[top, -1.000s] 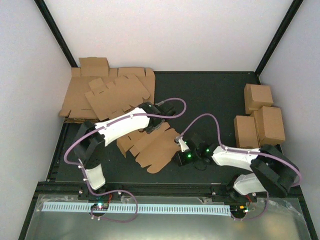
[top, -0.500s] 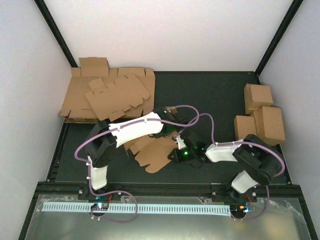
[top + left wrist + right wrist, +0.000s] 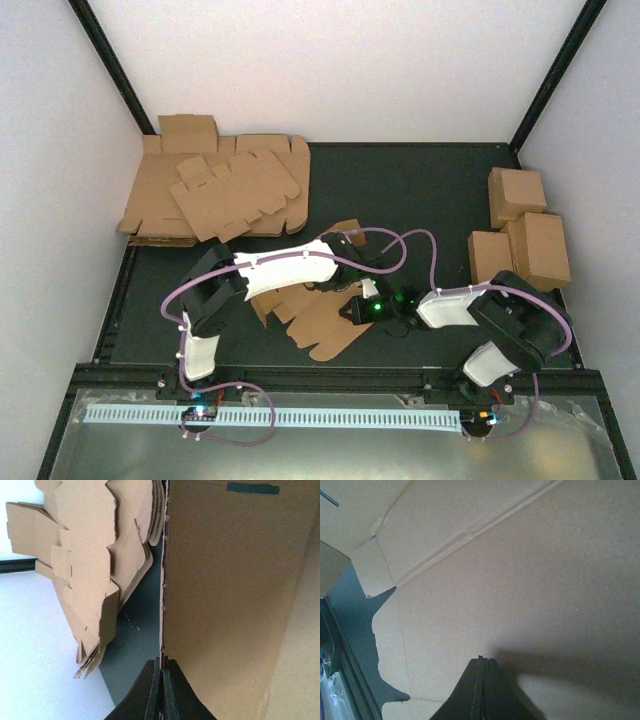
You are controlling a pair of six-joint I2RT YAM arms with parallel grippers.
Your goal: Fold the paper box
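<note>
Pinching paper box (image 3: 225, 605) flap, left jaws

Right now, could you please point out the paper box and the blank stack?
paper box (image 3: 328, 326): top view, its near flat panel.
blank stack (image 3: 215, 190): top view, top sheet's middle.

The paper box (image 3: 325, 335) is a plain brown die-cut blank with flaps and tabs. It lies mid-desk (image 3: 430, 190), mostly flat, one side lifted upright
</note>
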